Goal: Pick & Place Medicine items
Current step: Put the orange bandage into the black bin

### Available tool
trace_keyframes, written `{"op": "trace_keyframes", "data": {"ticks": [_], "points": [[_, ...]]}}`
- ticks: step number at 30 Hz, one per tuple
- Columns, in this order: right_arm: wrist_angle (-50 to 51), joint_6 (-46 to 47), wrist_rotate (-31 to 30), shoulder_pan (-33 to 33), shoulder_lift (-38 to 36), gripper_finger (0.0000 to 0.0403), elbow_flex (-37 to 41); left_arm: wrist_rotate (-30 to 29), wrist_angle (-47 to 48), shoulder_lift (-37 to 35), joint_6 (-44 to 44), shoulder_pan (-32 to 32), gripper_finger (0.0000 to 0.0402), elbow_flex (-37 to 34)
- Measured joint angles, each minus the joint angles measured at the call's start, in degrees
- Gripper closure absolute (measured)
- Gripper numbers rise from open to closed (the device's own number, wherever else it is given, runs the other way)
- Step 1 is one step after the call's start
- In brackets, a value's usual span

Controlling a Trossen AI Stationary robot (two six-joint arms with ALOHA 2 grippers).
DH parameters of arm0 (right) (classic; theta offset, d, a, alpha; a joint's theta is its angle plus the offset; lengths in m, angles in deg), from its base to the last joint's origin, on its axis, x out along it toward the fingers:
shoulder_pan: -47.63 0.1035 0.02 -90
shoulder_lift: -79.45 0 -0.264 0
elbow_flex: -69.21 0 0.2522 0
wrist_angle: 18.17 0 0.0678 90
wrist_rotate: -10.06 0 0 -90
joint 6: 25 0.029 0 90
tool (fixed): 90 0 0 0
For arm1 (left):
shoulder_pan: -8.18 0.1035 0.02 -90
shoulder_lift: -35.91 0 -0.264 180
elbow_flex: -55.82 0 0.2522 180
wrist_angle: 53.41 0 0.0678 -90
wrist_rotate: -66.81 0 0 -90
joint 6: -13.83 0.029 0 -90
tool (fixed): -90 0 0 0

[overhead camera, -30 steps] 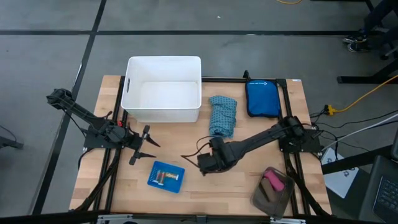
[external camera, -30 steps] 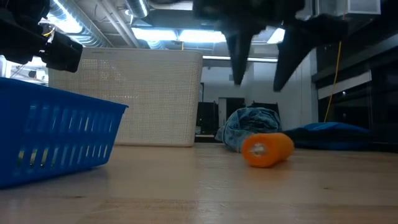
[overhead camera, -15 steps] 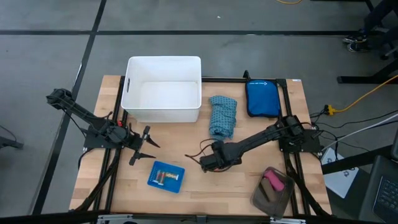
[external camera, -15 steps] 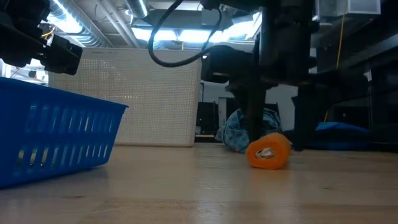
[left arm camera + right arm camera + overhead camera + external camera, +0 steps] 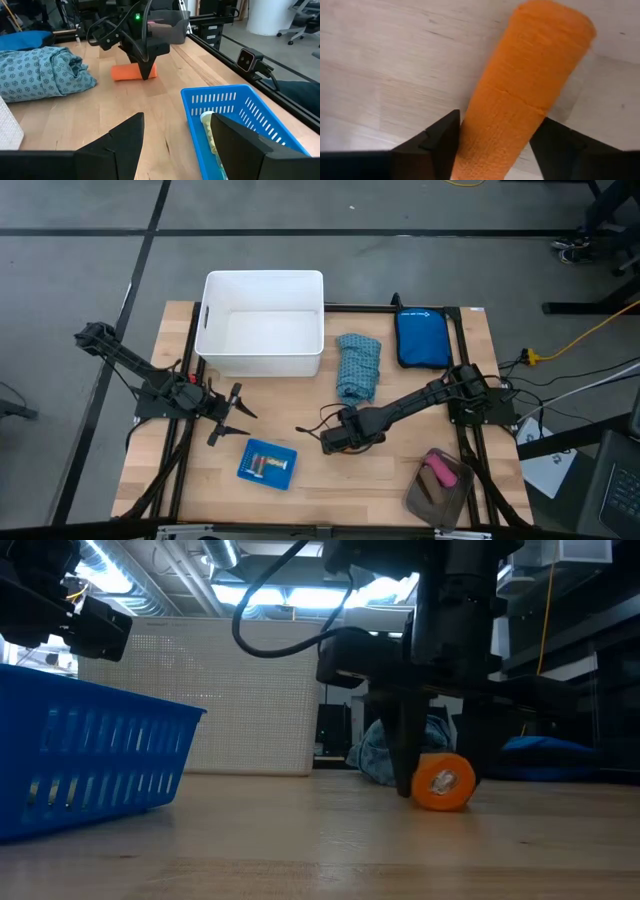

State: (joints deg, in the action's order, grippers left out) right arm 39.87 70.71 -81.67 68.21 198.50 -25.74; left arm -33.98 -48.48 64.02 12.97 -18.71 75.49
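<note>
An orange roll (image 5: pixel 520 90) lies on its side on the wooden table, seen in the left wrist view as an orange roll (image 5: pixel 127 73) and in the low view end-on (image 5: pixel 443 783). My right gripper (image 5: pixel 342 442) stands straight down over it, closed on its sides. My left gripper (image 5: pixel 228 412) hovers open near the table's left side, beside a blue basket (image 5: pixel 267 463) that holds small pieces, among them a yellowish one (image 5: pixel 207 125). My right gripper pinches the orange roll between its two fingers (image 5: pixel 437 137), one on each long side (image 5: pixel 470 130). The fingers come from above, pointing down, and lie across the roll. The roll rests on the table on its side.
A white bin (image 5: pixel 263 323) stands at the far side, a blue patterned cloth (image 5: pixel 358 365) and a blue pouch (image 5: pixel 421 338) to its right. A grey container (image 5: pixel 432 498) with a pink piece (image 5: pixel 440 472) sits at the near right corner.
My right gripper has come down from above the orange roll until its fingers stand at the roll's two sides. The roll has turned about on the table, so its round end now faces the low view.
</note>
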Motion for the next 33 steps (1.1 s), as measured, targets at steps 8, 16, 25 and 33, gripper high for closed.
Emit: {"op": "trace_keyframes", "data": {"ticks": [8,16,25,33], "points": [[0.4,-1.0,-0.3,0.0,0.1,0.0301,0.0,0.0,0.0,0.0,0.0,0.0,0.0176,0.0],[3.5,-1.8,-1.9,1.0,-2.5,0.032,0.3,0.0,0.0,0.0,0.5,0.0,0.0176,0.0],[16.8,0.7,-4.6,4.0,-8.7,0.0319,-4.4,0.0,0.0,0.0,1.0,0.0,0.0176,0.0],[29.5,2.5,-1.5,8.6,-9.8,0.0318,-12.3,0.0,0.0,0.0,1.1,0.0,0.0176,0.0]]}}
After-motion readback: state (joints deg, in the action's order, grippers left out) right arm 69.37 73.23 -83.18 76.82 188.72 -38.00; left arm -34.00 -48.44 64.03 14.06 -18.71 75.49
